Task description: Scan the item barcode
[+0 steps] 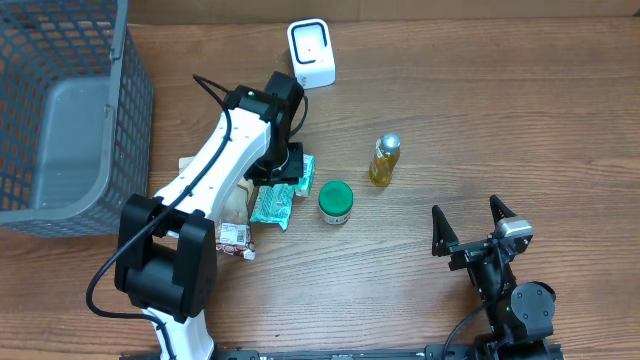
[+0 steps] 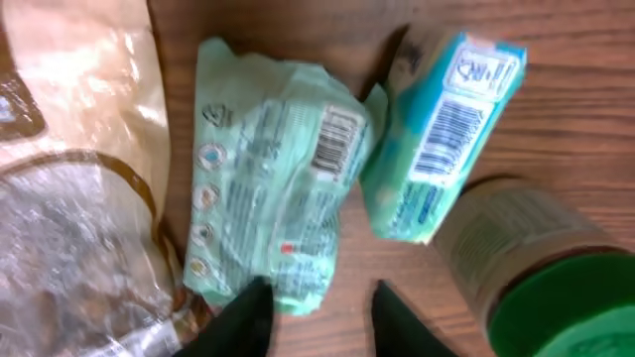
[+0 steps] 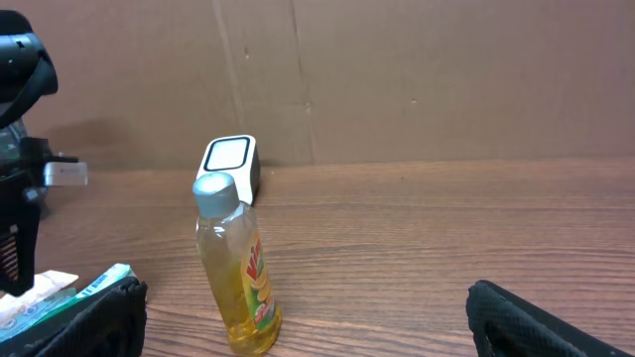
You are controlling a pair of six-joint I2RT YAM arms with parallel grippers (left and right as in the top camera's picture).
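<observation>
Evidently left claw point(image 2: 319, 297) hung part open over green packet point(image 2: 268, 208), gripping nothing; closing could crumple barcode point(image 2: 337, 142) or snag blue box point(image 2: 437, 139). Right claw point(image 3: 308, 309) wide open, empty.

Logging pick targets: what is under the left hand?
A mint-green pouch, barcode up, lies under the left hand, a teal box beside it. Whatever is beneath the pouch is covered.

We see a matt, grained wooden tabletop point(image 1: 500, 120), a crinkled glossy plastic packet point(image 2: 273, 188), a smooth printed box point(image 2: 437, 149), a clear plastic bottle point(image 3: 238, 288) with a silvery cap point(image 3: 214, 190), a grey plastic mesh basket point(image 1: 130, 110) and a smooth white plastic scanner point(image 1: 311, 52).
</observation>
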